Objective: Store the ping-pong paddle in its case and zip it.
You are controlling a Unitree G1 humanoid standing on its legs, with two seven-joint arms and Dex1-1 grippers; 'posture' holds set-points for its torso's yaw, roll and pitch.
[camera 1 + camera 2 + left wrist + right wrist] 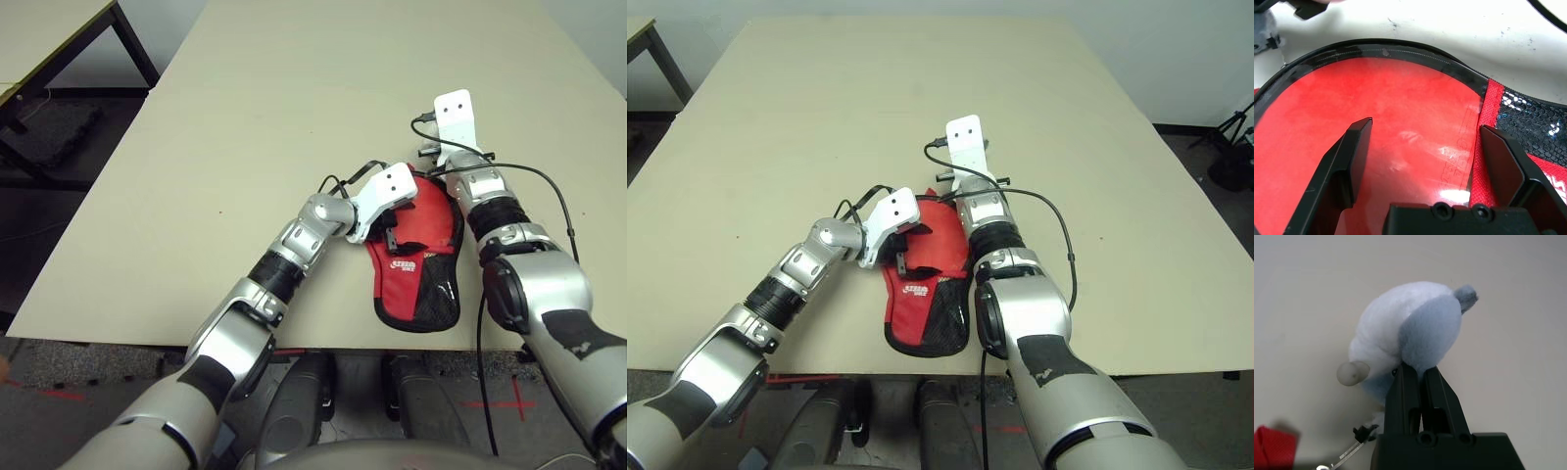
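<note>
The red case (416, 284), with its black mesh pocket and white logo, lies near the table's front edge. In the left wrist view the paddle's glossy red face (1376, 98) rests inside the case's black zipper edging (1400, 51); the handle is hidden. My left gripper (1425, 129) hovers open just over that face, one finger (1498, 156) above the red fabric flap. At the case's far end my right gripper (1419, 372) is shut on a small grey-and-white soft pouch (1410, 323), which has a metal link (1359, 435) attached.
The beige table (294, 117) stretches far beyond the case. A dark bench (59, 59) stands off the table's left side. Black cables (549, 186) loop off my right wrist.
</note>
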